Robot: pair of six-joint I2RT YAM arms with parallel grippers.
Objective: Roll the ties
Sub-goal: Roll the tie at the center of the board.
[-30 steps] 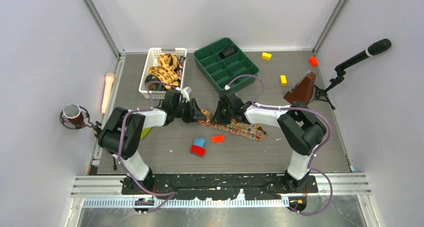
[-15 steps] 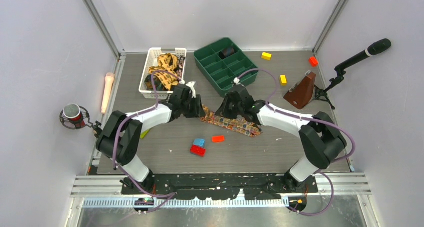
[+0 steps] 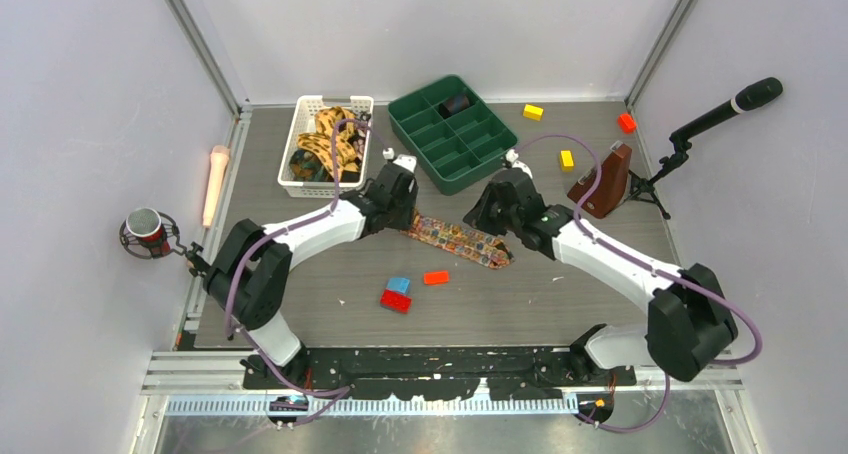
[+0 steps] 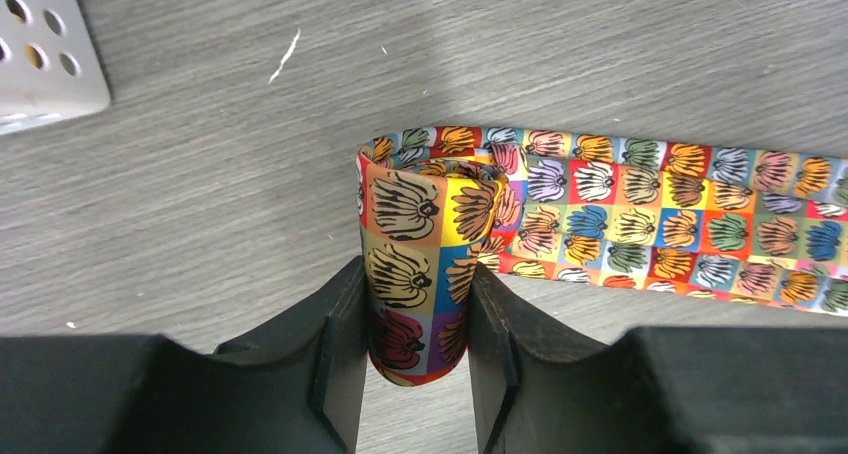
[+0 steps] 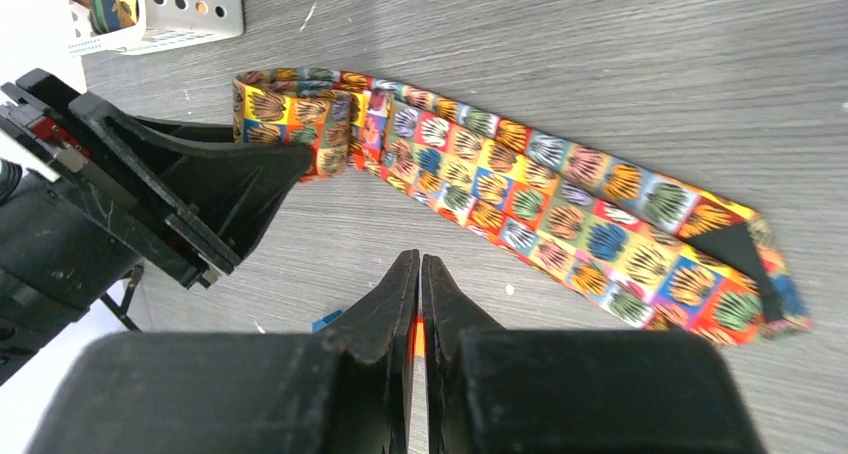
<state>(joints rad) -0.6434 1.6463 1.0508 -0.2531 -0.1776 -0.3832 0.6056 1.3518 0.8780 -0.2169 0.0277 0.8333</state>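
tie roll (image 4: 418,236) clamped in left end effector (image 4: 415,279); right end effector (image 5: 420,266) closed.

The tie (image 4: 620,214) is smooth printed cloth, the table (image 4: 200,204) matt grey wood-grain.

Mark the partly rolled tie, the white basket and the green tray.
tie (image 4: 415,274): left wrist view, on its rolled end.
white basket (image 3: 291,142): top external view, on its left wall.
green tray (image 3: 420,91): top external view, on its far-left rim.
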